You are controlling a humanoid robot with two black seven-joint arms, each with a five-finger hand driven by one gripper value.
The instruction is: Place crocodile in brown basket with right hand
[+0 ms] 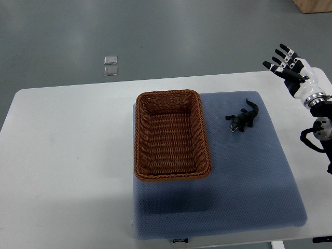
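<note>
One brown basket [168, 95], one toy crocodile [244, 118], one blue mat [249, 176], one white table [67, 155], one right hand [290, 67], and two clear squares [110, 60] well left of the fingers [282, 52].

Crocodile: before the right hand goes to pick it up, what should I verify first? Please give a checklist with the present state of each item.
1. Crocodile lies free on the blue mat, nothing on it: ok.
2. Right hand is open and holds nothing: ok.
3. Right hand is over the crocodile: not ok. It is off to the right, near the table's far corner.
4. Brown basket is empty, with its opening up: ok.
5. Way from the crocodile to the basket is free, only bare mat between them: ok.
6. Left arm out of the way: ok, it is not in view.
</note>
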